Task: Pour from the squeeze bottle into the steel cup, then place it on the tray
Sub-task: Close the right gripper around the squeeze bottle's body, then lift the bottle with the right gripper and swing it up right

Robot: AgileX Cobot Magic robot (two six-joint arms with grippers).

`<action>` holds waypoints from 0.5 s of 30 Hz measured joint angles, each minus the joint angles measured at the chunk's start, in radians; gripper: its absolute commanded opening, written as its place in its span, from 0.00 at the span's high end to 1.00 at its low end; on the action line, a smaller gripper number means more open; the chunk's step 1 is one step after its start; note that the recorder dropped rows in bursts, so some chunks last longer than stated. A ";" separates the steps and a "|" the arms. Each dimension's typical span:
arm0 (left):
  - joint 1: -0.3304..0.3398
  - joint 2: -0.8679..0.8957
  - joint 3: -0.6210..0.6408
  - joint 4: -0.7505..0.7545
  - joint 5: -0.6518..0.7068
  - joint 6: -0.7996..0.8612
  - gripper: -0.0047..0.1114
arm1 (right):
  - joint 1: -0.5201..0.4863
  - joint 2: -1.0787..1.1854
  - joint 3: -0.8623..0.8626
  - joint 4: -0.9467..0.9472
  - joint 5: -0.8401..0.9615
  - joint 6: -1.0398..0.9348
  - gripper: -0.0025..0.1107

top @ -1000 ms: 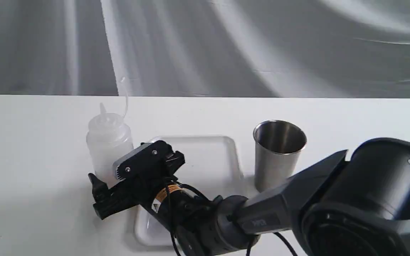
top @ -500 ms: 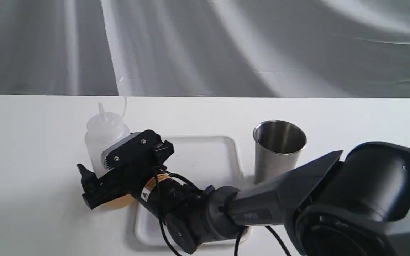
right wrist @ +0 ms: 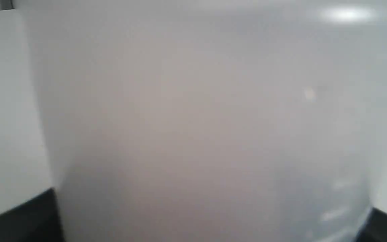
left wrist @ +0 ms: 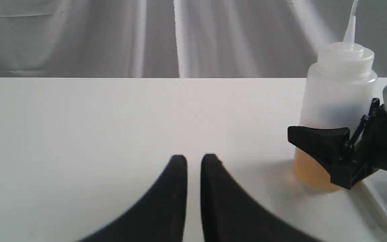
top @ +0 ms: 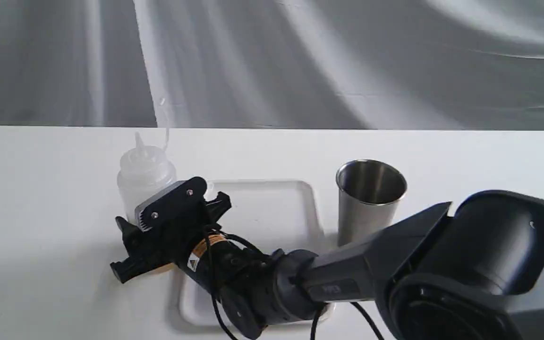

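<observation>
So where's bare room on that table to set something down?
Bare table left of the squeeze bottle, and the strip behind the tray and steel cup. Crowded where the right gripper straddles the bottle, its arm over the tray.

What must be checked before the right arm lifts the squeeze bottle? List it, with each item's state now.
1. Jaws of the right gripper sit on both sides of the squeeze bottle, low on its body: ok.
2. Grip tight enough to lift: cannot tell.
3. Bottle upright on the table: ok.
4. The nozzle is uncapped: ok.
5. The steel cup stands upright, mouth unobstructed: ok.
6. The left gripper is away from the bottle: ok.
</observation>
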 measured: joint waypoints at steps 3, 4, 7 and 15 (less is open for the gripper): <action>0.000 0.000 0.000 0.000 0.000 0.000 0.89 | 0.000 0.000 0.000 -0.002 0.000 0.000 0.98; 0.000 0.000 0.000 0.000 0.000 0.000 0.89 | 0.000 0.000 0.000 -0.002 0.002 0.000 0.98; 0.000 0.000 0.000 0.000 0.000 0.000 0.89 | 0.006 -0.012 0.000 -0.002 0.023 0.002 0.98; 0.000 0.000 0.000 0.000 0.000 0.000 0.89 | 0.020 -0.141 0.000 -0.017 0.067 -0.028 0.98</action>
